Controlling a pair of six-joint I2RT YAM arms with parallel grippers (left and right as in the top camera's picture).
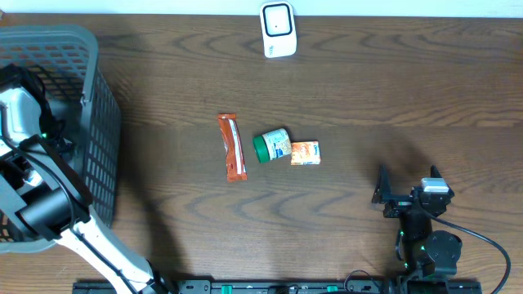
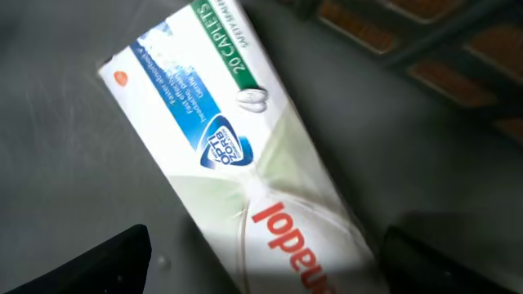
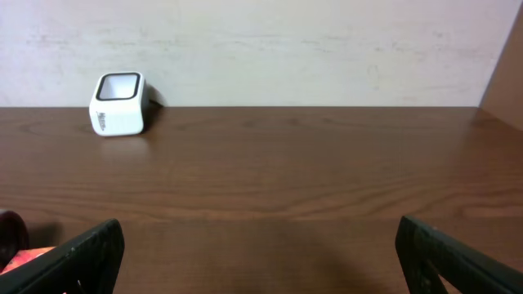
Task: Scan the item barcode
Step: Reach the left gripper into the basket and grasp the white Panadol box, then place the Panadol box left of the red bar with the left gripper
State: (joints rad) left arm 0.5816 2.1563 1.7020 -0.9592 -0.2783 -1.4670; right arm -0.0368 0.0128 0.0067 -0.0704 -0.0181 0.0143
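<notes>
Left gripper over the caplet box; by my reading, the scan has not begun.
My left gripper (image 2: 266, 238) hangs spread over a white caplet box (image 2: 245, 155), apparently not touching it, inside the grey basket (image 1: 104, 98). My right gripper (image 3: 260, 230) is spread and empty, well away from the basket. Grasping, lifting and showing the box to the scanner (image 1: 278, 30), far across from the basket, are left to do. No barcode shows, and the box's lower end is cut off.

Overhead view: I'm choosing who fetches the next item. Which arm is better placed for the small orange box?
Right, probably. The right gripper is open, empty and nearer the small orange box; the left gripper is in the grey basket, open over a white caplet box.
</notes>
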